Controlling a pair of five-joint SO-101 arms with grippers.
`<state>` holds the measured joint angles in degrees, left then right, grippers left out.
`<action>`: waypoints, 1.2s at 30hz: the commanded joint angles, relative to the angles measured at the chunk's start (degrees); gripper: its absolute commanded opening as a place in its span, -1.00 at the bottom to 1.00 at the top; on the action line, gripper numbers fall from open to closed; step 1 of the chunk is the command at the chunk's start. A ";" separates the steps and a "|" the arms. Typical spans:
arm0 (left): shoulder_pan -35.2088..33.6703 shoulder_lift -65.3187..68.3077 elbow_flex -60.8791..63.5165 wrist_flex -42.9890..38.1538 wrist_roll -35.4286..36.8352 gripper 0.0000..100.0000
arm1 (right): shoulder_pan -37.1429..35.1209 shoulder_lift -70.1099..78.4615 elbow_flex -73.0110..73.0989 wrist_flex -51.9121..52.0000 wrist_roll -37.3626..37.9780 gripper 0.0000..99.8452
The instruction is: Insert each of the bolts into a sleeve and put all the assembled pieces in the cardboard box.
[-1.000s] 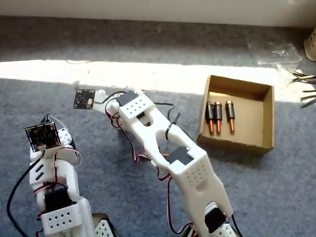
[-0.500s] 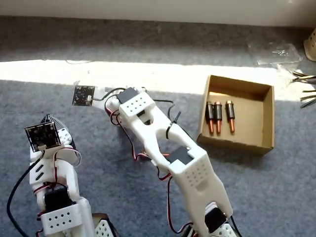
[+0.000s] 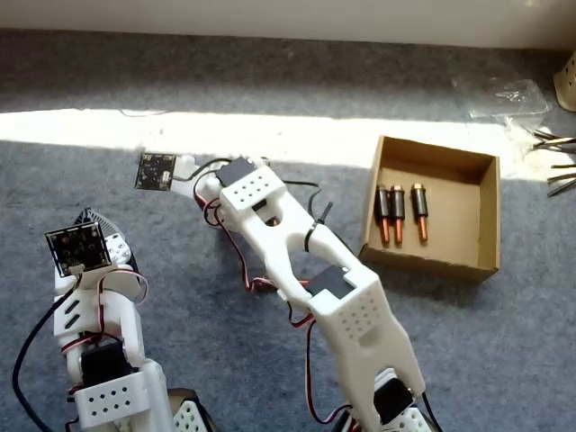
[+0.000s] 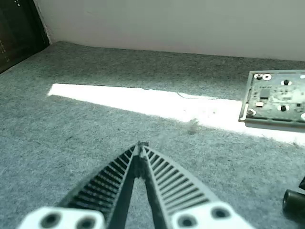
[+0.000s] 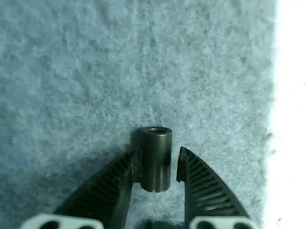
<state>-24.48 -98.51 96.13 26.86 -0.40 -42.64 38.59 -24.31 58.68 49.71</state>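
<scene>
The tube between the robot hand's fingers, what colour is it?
Black, a little shiny. The sleeve shows best in the right wrist view.

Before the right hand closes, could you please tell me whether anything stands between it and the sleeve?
Nothing visible does. The sleeve sits on the grey carpet directly between the right hand's open fingers, with a narrow gap on one side.
</scene>
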 commanded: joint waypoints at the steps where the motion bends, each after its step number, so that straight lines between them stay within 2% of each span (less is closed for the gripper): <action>1: 1.19 -0.48 1.19 -1.23 0.35 -0.99 | 1.36 -0.66 -2.59 1.71 0.35 -0.77; 5: 1.19 -0.48 1.19 -1.23 0.35 -0.99 | 1.80 -0.57 -2.59 4.53 0.35 -0.77; 17: 2.33 -0.48 1.19 -1.23 0.09 -0.99 | 0.31 -0.57 -2.68 4.35 0.35 -0.77; 23: 2.33 -0.48 1.19 -1.23 0.09 -0.99 | 0.13 0.48 -1.80 0.84 0.35 -0.77; 36: 2.33 -0.48 1.19 -1.23 0.09 -0.99 | -0.04 5.93 -5.85 1.10 0.35 -0.77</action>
<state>-23.08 -98.51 96.13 26.86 -0.40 -41.85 44.66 -27.91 60.62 49.80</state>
